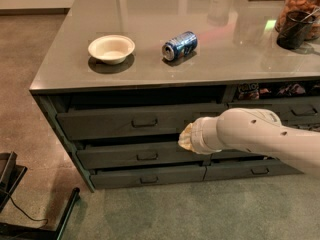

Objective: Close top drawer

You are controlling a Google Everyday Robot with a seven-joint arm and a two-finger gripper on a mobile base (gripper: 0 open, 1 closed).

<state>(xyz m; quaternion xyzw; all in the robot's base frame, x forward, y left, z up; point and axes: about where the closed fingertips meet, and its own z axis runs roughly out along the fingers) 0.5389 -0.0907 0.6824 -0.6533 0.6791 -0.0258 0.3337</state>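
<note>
While slightly out under the countertop (65, 69) edge, top drawer (115, 125), end effector (186, 137) at its lower right edge, grip state untellable.

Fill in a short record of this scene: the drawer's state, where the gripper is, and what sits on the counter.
top drawer: pulled out slightly, dark gap above its front
handle: small centred bar, gripper not on it
gripper: at the arm's tip, before the drawer fronts, right of the handle and lower
countertop: white bowl; blue can lying on its side
</note>
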